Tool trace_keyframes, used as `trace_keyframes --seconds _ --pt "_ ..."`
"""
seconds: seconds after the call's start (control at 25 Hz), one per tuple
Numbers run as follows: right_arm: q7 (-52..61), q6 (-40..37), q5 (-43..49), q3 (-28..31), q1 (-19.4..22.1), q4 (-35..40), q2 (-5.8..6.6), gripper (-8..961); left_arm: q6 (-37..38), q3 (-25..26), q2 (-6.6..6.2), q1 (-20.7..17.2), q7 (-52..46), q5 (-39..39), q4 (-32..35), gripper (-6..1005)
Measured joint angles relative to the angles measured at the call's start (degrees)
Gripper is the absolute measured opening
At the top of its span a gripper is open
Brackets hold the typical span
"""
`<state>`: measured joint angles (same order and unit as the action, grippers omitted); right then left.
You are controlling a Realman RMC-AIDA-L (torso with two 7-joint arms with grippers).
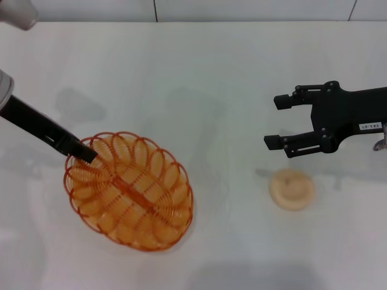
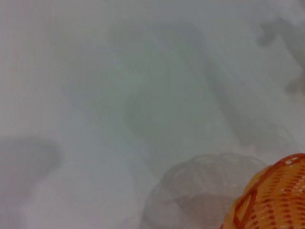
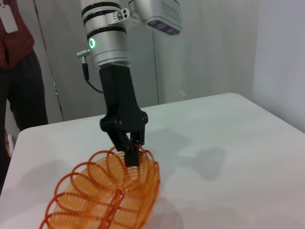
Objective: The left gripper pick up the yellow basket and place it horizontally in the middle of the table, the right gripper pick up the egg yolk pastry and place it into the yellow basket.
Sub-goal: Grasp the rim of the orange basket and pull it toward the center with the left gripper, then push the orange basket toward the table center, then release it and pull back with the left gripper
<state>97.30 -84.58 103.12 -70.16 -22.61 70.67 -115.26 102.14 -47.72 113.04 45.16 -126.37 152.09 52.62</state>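
Tool on the left arm (image 1: 86, 153) is pinching the rim of the yellow basket (image 1: 130, 191), which looks lifted off the counter (image 1: 230, 78) & tilted; I'd keep the pinch firm, swing it slowly toward mid-counter, level it w/ the long side across, then let go. Right tool (image 1: 279, 122) hangs w/ jaws spread, just beyond the pastry (image 1: 292, 189). Basket is an oval of see-through orange loops, petal-like sides, much wider than the pale domed pastry.

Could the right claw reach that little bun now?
Probably yes. The right gripper hangs open just beyond the egg yolk pastry, which sits alone on the table with nothing covering it.
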Motion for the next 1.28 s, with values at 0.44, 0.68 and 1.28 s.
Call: trace_keyframes --seconds 0.44,0.68,1.28 --pt "-0.2 -0.4 -0.6 0.1 -0.3 0.3 0.01 816 -4.8 -0.2 0.55 0.5 -12.3 0.5 2.5 82" --pt "-0.2 -0.5 -0.6 0.2 0.1 0.8 0.04 816 -8.8 0.2 1.55 0.2 -16.3 -0.6 2.7 82" --pt "-0.2 -2.3 -0.6 0.2 0.3 0.9 0.04 816 -12.6 1.6 2.63 -0.7 -24.9 -6.1 0.8 81"
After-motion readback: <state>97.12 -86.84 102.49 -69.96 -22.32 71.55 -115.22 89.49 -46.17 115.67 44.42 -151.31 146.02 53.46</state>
